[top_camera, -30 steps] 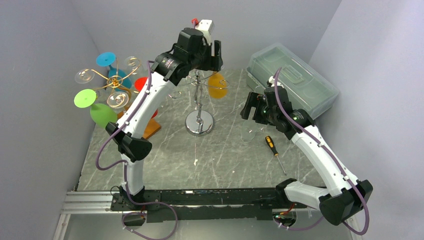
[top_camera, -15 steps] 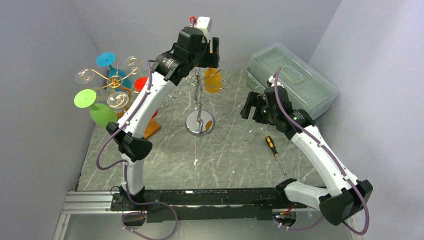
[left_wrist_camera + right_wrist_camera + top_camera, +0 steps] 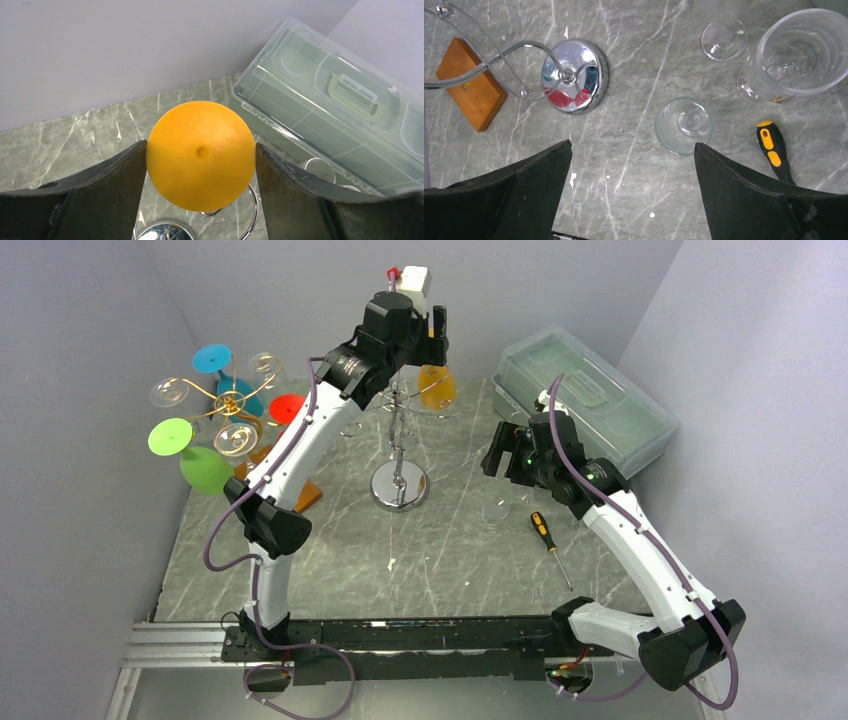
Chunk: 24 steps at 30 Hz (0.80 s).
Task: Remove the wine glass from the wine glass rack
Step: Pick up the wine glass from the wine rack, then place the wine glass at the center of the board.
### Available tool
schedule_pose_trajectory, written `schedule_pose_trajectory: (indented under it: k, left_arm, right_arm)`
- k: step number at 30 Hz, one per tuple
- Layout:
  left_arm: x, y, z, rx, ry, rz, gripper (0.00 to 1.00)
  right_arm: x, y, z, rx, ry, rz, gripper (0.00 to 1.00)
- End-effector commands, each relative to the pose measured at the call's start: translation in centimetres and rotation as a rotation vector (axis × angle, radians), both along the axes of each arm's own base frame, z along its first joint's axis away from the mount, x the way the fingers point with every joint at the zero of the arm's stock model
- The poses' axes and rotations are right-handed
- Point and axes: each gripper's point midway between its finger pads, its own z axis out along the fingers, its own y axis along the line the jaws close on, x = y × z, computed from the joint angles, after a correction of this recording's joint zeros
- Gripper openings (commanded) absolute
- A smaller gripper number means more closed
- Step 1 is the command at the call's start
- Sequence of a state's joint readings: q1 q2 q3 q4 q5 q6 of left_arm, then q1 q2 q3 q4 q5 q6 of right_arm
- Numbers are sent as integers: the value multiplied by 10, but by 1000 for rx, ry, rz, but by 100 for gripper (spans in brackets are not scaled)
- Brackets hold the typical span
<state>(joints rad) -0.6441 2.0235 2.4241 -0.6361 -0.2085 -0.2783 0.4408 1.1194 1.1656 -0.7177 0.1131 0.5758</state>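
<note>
**Left arm high, orange glass in its grip**

We see the left arm stretched up from its base, elbow low near the left side of the table (image 3: 450, 560), forearm rising toward the back wall. Its left gripper (image 3: 437, 340) points nearly level beside the top of the rack (image 3: 398, 485). The right arm is bent and reaches forward; the right gripper (image 3: 497, 460) hangs over the table between the rack and the box (image 3: 600, 400).

Only the top view gives both arms, and it shows the orange glass (image 3: 437, 390) hanging under the left gripper at the height of the rack's arms; whether it is free of them we cannot tell. The left wrist view shows a round orange face filling the gap, with each of the fingers (image 3: 100, 195) touching its side and a chrome loop of the rack just below. The right wrist view shows a clear glass (image 3: 684, 125) standing beneath that gripper, with a cup (image 3: 796, 55) and a screwdriver (image 3: 774, 150) near it.

The left gripper is clamped on the orange glass; the right gripper is spread wide, holding and touching nothing.
</note>
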Motion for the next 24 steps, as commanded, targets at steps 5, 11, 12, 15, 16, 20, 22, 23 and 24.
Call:
schedule_pose_trajectory:
  k: [5, 11, 12, 15, 16, 20, 22, 23, 24]
  left_arm:
    - [-5, -25, 45, -165, -96, -104, 53]
    - [-17, -37, 57, -235, -82, -167, 53]
    - [-19, -38, 59, -245, -80, -175, 53]
    - [-25, -40, 67, -278, -76, -196, 53]
    - [-28, -41, 69, -289, -74, -208, 53]
    - [-38, -42, 82, -337, -56, -237, 53]
    - [-44, -41, 88, -364, -46, -250, 52]
    - [-46, -40, 90, -376, -41, -258, 52]
    - [-49, -38, 94, -390, -38, -263, 52]
  right_arm:
    - [27, 0, 48, 41, -176, -36, 96]
    - [38, -1, 80, 116, -269, -34, 97]
    - [40, -2, 86, 134, -288, -35, 97]
    - [44, -7, 102, 195, -333, -32, 99]
    - [45, -6, 107, 224, -345, -19, 99]
    - [50, -12, 121, 327, -385, 0, 99]
    - [50, -13, 127, 389, -400, 15, 99]
    - [50, -13, 130, 422, -408, 25, 99]
    - [50, -13, 134, 453, -421, 35, 99]
